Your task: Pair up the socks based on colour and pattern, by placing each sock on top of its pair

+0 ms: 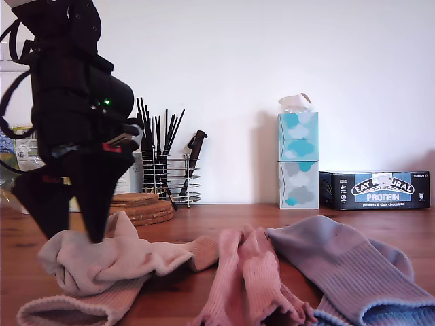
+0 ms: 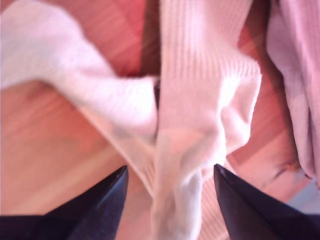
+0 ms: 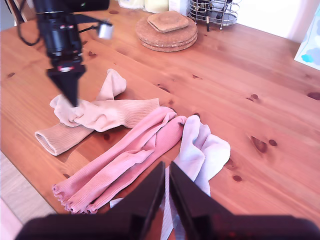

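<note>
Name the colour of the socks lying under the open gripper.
Pale beige-peach socks under my first gripper; clearest in the second wrist view.

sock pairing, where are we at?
Looks done: the pink socks lie together, and the lavender socks seem stacked. In hand: my first gripper is open, its fingers either side of the top beige sock, which lies crossed and bunched over the other. Left: laying that pair flat and aligned. My second gripper hangs shut, empty.

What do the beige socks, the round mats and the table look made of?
Beige socks: soft ribbed knit, matte, probably cotton blend; fine ribs and limp folds show. Round mats: likely cork, from the speckled tan surface. Table: wood with visible knots and grain and a light sheen, probably varnished pine.
</note>
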{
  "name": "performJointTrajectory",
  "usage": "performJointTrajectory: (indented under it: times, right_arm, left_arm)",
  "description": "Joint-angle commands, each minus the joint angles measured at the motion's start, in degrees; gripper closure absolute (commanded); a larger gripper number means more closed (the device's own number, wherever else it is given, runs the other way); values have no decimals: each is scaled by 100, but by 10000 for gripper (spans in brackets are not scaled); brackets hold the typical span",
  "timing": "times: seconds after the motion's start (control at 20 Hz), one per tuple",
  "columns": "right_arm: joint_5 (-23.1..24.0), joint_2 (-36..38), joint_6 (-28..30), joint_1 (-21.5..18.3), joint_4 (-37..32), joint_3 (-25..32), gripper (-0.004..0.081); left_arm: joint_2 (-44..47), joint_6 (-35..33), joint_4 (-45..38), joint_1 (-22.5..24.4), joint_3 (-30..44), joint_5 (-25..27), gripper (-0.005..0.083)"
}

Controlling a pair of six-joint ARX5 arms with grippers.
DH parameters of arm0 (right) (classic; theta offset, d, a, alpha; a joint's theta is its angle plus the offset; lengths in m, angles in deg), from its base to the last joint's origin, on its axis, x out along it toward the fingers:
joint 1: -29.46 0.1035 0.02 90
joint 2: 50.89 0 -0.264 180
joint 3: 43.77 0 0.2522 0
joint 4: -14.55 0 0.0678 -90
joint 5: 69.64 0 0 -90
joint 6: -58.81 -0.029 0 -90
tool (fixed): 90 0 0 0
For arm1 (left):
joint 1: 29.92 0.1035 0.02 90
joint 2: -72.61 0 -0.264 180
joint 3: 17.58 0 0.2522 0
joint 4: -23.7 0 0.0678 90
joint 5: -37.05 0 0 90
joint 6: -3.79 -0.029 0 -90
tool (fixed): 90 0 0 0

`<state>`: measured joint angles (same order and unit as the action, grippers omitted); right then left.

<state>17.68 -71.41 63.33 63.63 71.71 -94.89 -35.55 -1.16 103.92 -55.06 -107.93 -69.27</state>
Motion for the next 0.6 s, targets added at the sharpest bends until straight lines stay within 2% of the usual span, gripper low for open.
performJointTrajectory:
  times: [0.0,0.1,0.2,0.35,0.45,0.55]
  right_arm:
    - [-35,-22,2,-17,-33,90,783]
    - [-35,-22,2,-17,-33,90,783]
    - [-35,-22,2,-17,-35,90,783]
    - [-35,-22,2,-17,-35,90,783]
    - [-35,-22,0,-17,-35,90,783]
    - [-35,-22,2,-17,-35,90,783]
  left_arm:
    - [-46,-2,190,-37,76,35,278]
    - [-46,-4,323,-37,76,33,317]
    - [-46,4,470,-37,83,28,420]
    - [-46,-11,334,-55,83,7,610]
    - [-46,-151,166,-90,83,-20,799]
    - [-46,-273,291,-90,48,-232,794]
